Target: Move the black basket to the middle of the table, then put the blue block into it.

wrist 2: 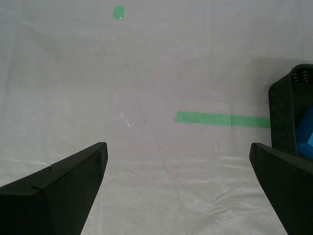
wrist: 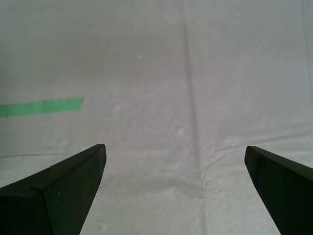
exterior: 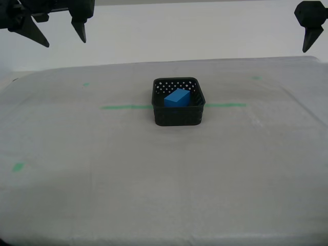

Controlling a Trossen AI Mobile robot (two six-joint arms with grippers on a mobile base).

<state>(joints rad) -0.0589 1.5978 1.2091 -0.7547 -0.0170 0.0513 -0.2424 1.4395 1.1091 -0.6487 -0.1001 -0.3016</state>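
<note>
1. The black basket (exterior: 178, 102) sits mid-counter (exterior: 102, 179), straddling the green tape line (exterior: 125, 107); that step looks done.
2. The blue block (exterior: 177, 97) lies tilted inside the basket, so you appear to have nothing left to place.
3. Your first end effector (wrist: 173, 166) hangs over bare cloth, jaws spread, holding nothing.
4. Your second end effector (wrist 2: 178, 166) hangs beside the basket, likewise spread and holding nothing.

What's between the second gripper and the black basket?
In the second wrist view, only bare table and a green tape line lie between my second gripper and the black basket.
</note>
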